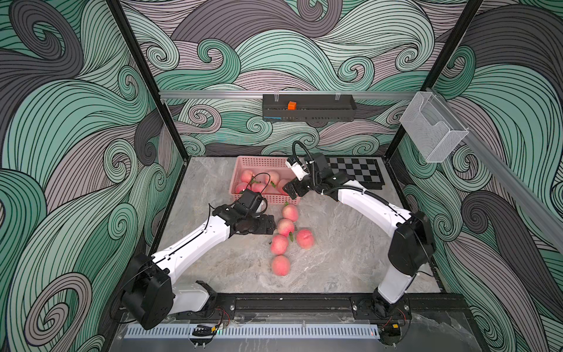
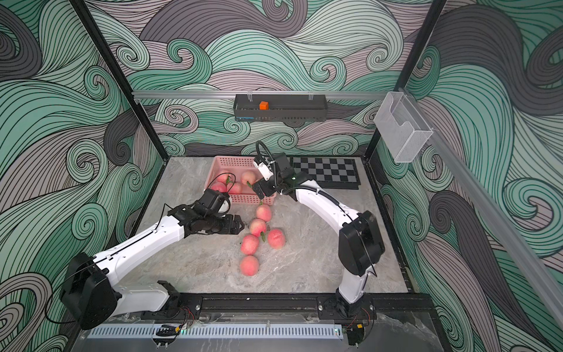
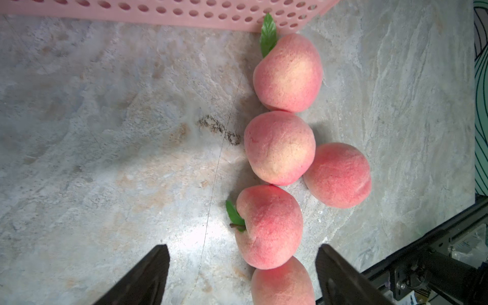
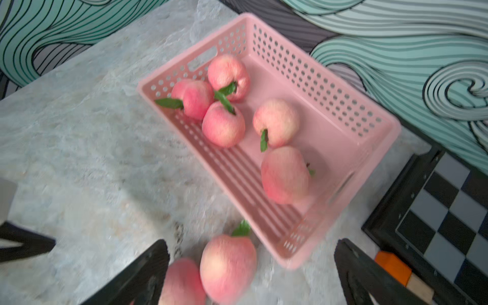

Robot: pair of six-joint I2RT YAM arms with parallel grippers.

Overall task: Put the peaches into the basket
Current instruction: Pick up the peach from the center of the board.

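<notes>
left claw (image 1: 272,225) open, empty, just left of five peaches (image 1: 286,227) on surface (image 1: 335,243). right claw (image 1: 290,191) open, empty, over near right corner of basket (image 1: 265,199); five more peaches inside.

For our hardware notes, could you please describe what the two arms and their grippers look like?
Both arms, left arm and right arm, have white link shells, bulky black joints and thin black cables. The left gripper and right gripper have black tapered fingers.
</notes>
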